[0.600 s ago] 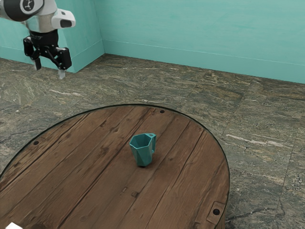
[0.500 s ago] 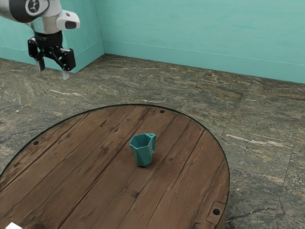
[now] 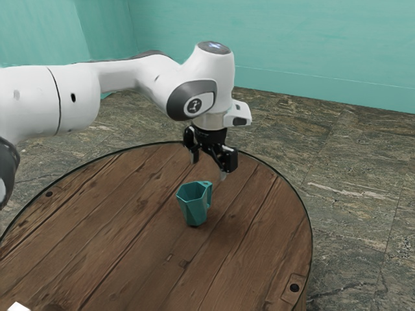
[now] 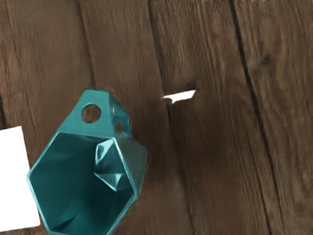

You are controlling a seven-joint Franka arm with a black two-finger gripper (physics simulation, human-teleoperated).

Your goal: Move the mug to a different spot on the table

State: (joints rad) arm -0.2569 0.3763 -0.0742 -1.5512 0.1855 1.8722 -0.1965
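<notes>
Gripper (image 3: 209, 162) first: the two black fingers are seen spread apart in the exterior view, nothing is pinched between them, and the hand is held pointing down over the round wooden table (image 3: 110, 227). Going from the exterior view's left, a small white scrap (image 3: 15, 306) can be spotted at the table's near edge, and the fat white arm (image 3: 97, 91) is stretched in from that side across the planks toward the middle. Next up is the teal mug (image 3: 194, 203), which is stood upright near the table's centre, mouth up, faceted sides, handle turned toward the exterior view's right. It's found just below the fingertips and a touch toward the exterior view's left of them, close by but clearly not touched, so the hand isn't centred over it. Further right, bare planks are seen up to the dark rim, then stone floor (image 3: 363, 168) and teal wall (image 3: 292, 39). From the wrist camera, the mug (image 4: 88, 181) is looked down into: a hexagonal mouth, with the handle's round hole (image 4: 91, 113) shown at one corner, planks (image 4: 220, 147) all round it, and a white patch (image 4: 17, 178) right beside it.
</notes>
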